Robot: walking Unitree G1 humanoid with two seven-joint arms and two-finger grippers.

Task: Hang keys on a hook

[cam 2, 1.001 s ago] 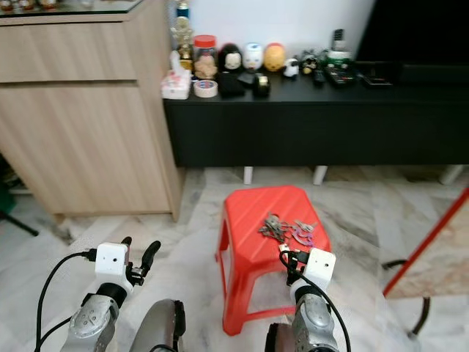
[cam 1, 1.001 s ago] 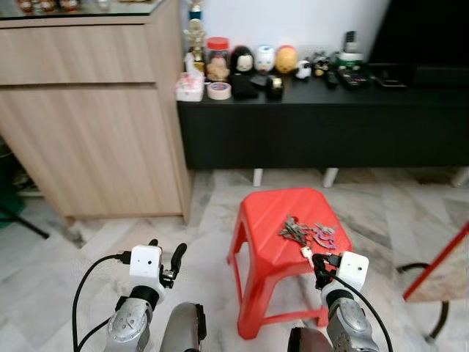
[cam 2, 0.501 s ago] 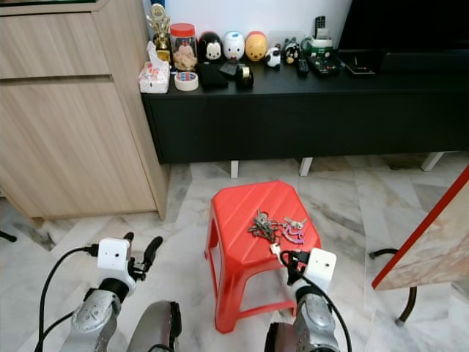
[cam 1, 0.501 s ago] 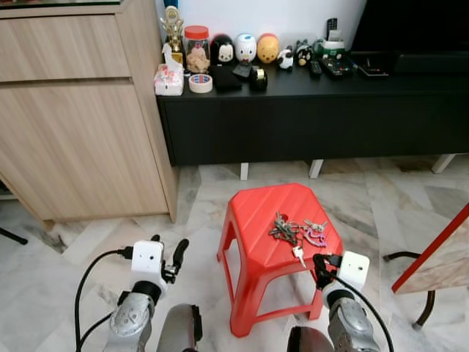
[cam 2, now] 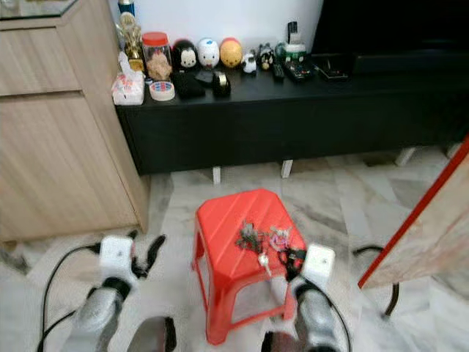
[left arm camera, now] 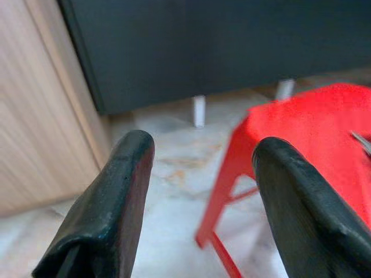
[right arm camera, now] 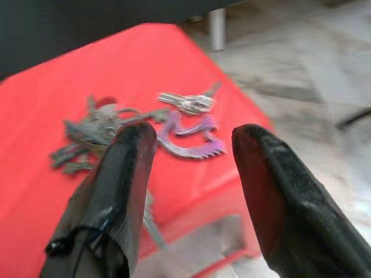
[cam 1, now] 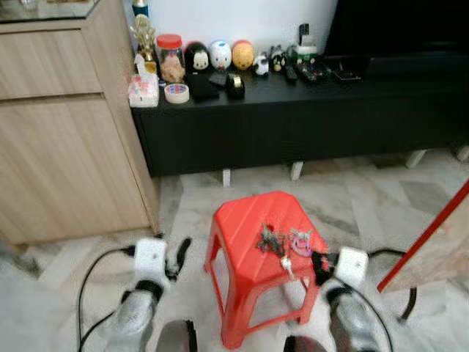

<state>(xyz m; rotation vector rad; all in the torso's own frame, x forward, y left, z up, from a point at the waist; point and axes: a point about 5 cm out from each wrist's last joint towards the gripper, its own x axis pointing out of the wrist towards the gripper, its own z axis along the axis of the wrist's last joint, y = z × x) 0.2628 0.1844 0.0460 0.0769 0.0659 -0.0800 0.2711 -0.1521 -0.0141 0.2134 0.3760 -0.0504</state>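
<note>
Both grippers gape empty; your right gripper (right arm camera: 191, 174) has drawn nearer the keys (right arm camera: 139, 124) on the stool (cam 1: 245, 227), grasp pending.

The left end effector (left arm camera: 197, 197), fingers spread, faces the red stool (left arm camera: 301, 133) and black cabinet (left arm camera: 203, 46).

Head pair high, wrist cameras low and close.
Both eyes look forward and down at the red stool (cam 1: 262, 238); both wrist views face it too, the right one nearer.
</note>
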